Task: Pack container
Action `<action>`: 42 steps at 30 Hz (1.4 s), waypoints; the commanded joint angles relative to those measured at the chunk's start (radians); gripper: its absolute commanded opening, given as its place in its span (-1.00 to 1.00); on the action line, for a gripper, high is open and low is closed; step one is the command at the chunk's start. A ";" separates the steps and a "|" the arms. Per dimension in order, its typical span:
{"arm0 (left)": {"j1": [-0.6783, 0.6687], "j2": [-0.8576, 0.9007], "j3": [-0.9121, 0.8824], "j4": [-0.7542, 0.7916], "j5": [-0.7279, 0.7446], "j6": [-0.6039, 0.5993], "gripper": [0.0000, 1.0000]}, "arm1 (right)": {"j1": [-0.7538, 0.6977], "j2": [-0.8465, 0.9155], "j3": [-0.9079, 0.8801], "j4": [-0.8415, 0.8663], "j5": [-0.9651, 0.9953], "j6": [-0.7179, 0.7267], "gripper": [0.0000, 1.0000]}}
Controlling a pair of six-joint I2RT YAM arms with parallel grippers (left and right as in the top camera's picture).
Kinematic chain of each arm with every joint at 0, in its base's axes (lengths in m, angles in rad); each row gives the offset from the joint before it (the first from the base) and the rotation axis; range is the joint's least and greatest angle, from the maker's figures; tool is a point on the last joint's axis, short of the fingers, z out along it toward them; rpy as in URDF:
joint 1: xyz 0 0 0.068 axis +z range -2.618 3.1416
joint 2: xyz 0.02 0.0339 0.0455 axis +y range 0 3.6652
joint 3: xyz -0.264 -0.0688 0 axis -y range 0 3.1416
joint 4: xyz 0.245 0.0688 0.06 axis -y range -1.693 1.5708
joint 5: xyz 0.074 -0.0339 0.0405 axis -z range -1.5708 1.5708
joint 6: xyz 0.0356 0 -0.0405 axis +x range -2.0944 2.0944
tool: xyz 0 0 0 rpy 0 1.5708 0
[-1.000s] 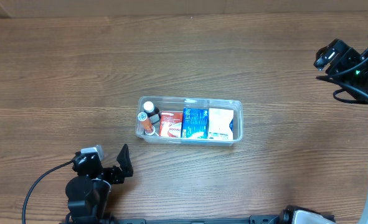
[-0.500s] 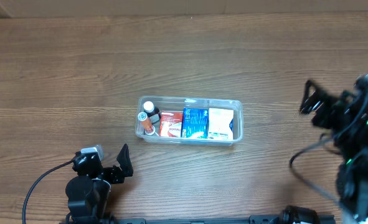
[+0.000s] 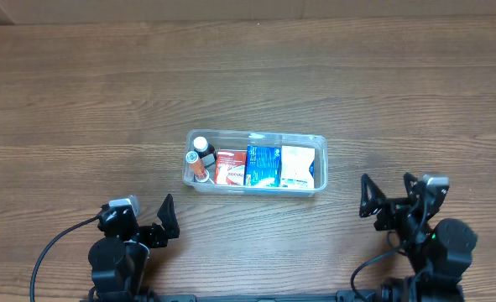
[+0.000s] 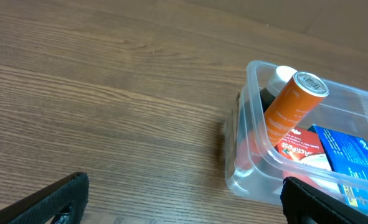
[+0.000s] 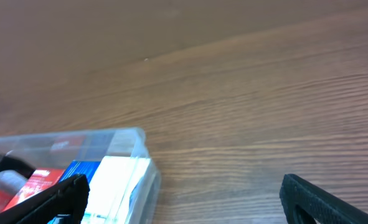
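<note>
**Tub looks full, left arm parked, right still moving: keep clear of it**

The brown wood-grain counter (image 3: 80,84) carries only one group of things, and no loose item shows anywhere on it. The left arm (image 3: 120,247) sits at the near edge, well apart from the tub. The right arm (image 3: 432,235) is still moving at the near edge on the other side. Each wrist view shows its dark jaws spread wide at the bottom corners of the frame, with nothing between them.

The clear rectangular plastic container with rounded corners (image 3: 268,134) stands in the middle of the counter, between the two arms and a little beyond them. Inside it, side by side, are a white cardboard box (image 3: 296,166) at the right end, a blue cardboard box (image 3: 263,165) and a red cardboard box (image 3: 228,169). A dark bottle with a white cap (image 3: 200,143) stands at the left end. An orange cylindrical bottle with a silvery cap (image 4: 287,111) stands beside it, tilted, and its cap reaches above the rim.

Packing appears done, or nearly so; no lid is in view. A good finish probably means keeping both arms low and away from the tub. Its thin walls would likely slide at a slight knock. If the orange bottle needs seating, a gentle push straight down on its cap from the left side seems safest.
</note>
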 commanded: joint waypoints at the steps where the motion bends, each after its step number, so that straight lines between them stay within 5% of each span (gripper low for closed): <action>1: 0.006 -0.011 -0.003 0.004 -0.014 0.012 1.00 | 0.057 -0.120 -0.064 0.016 0.010 -0.001 1.00; 42: 0.006 -0.011 -0.003 0.004 -0.014 0.012 1.00 | 0.104 -0.206 -0.153 0.032 0.047 -0.001 1.00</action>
